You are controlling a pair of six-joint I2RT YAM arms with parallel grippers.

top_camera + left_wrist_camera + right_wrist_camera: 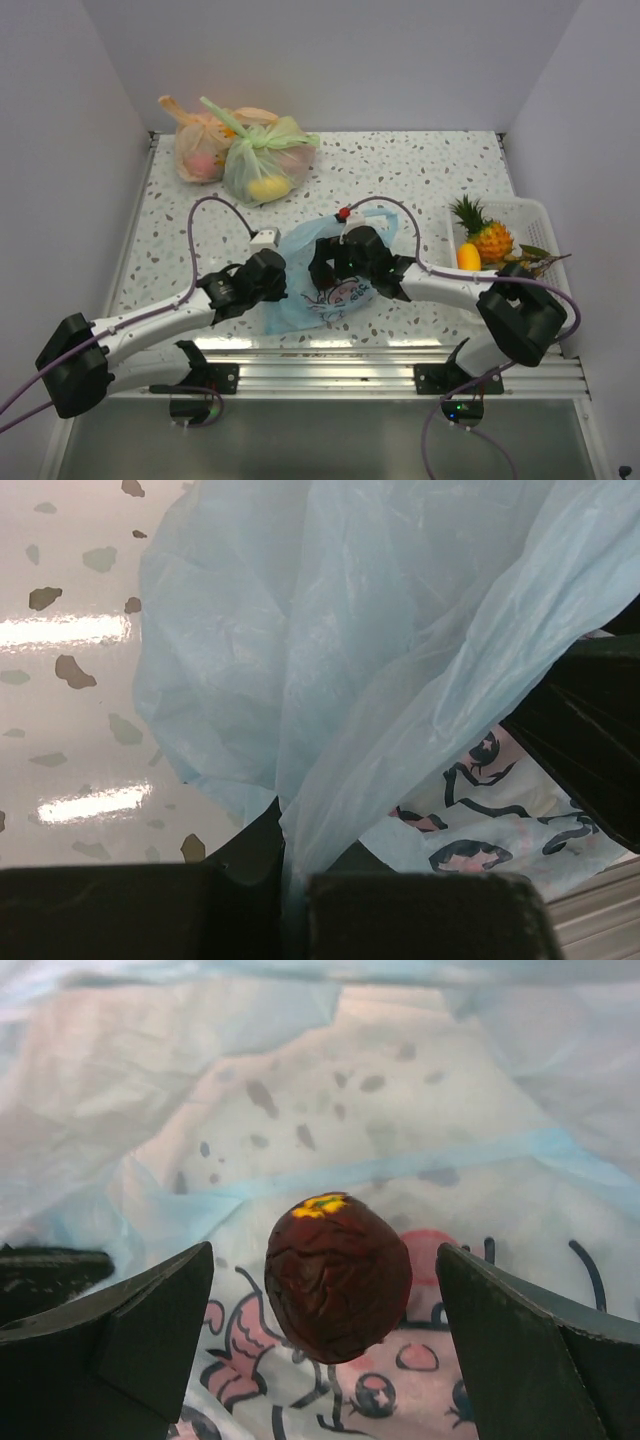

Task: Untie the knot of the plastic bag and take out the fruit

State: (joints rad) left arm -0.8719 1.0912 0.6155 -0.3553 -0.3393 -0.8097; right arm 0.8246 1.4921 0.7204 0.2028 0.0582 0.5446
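The light blue plastic bag point(298, 295) with the pink-and-black print lies between my arms. No tied knot shows; a loose blue handle loop point(386, 220) lies at its far side. My left gripper point(272, 288) is shut on a fold of the bag's film point(350, 650), pinched between its jaws point(290, 880). My right gripper point(335, 268) reaches into the bag's mouth and is open point(325, 1260). A dark red-brown fruit point(338, 1275) sits between its jaws on the printed film point(300, 1110), with a gap on each side. A pineapple point(487, 238), an orange-yellow piece point(468, 256) and tan berries point(538, 262) lie in the white basket point(535, 212).
A green bag point(265, 165) and an orange bag point(198, 150), both tied and holding fruit, lie at the far left by the back wall. The white basket stands against the right wall. A metal rail point(330, 350) runs along the table's near edge.
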